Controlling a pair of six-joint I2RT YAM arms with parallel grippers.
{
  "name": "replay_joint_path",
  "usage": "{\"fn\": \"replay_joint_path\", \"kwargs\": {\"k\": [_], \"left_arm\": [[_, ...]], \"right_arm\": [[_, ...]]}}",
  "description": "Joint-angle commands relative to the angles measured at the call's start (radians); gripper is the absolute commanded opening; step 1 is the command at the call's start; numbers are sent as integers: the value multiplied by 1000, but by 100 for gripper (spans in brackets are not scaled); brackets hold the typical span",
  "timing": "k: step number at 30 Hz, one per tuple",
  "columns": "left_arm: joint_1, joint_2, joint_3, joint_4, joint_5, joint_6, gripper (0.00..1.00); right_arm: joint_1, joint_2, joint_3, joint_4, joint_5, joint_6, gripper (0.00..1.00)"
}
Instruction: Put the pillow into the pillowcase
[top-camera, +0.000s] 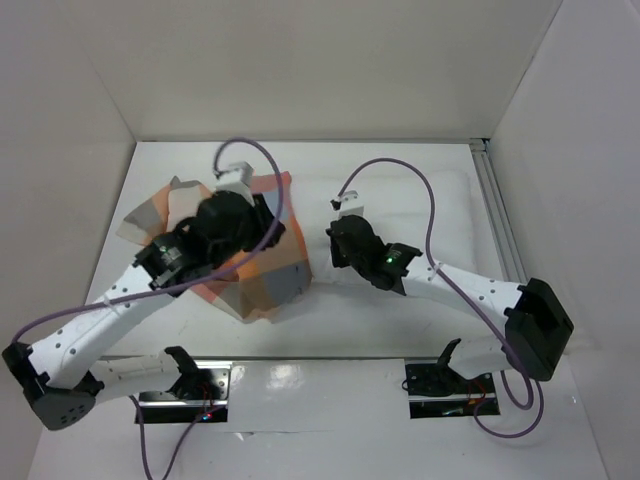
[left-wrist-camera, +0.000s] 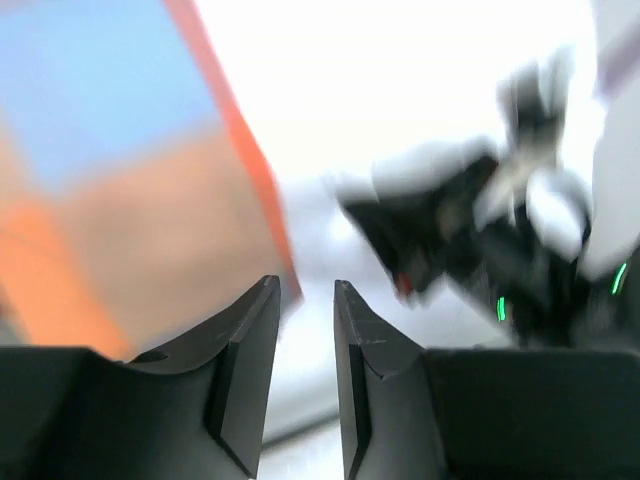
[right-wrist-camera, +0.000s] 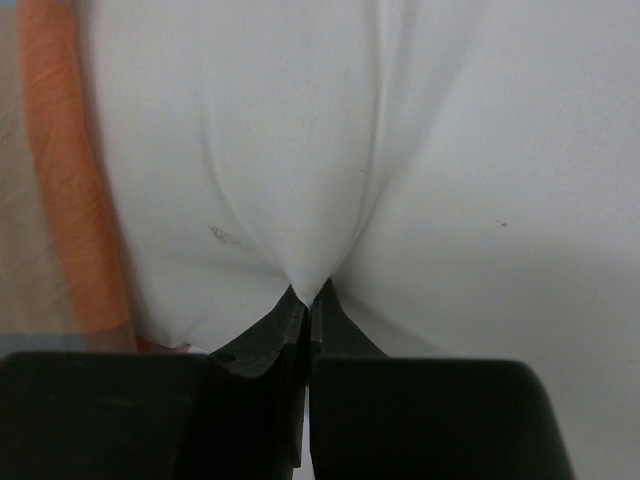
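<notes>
We've got one cam up top looking down on the white counter (top-camera: 350, 325); both wrist cams sit super close, sharing the checked orange-and-blue fabric pillowcase (left-wrist-camera: 130, 220) edge.

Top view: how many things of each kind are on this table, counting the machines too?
robot arms: 2
white pillow: 1
checked pillowcase: 1
Total: 4
</notes>
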Motion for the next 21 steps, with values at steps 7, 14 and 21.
{"fn": "replay_joint_path", "kwargs": {"k": [7, 14, 21], "left_arm": [[381, 425, 436, -105, 66, 193, 47], [462, 877, 874, -221, 73, 265, 56], [418, 1094, 1115, -305, 27, 343, 65]], "right_arm": [[-5, -47, -68, 47, -73, -41, 0], [-5, -57, -80, 24, -44, -52, 0], [-5, -38, -62, 3, -33, -52, 0]]}}
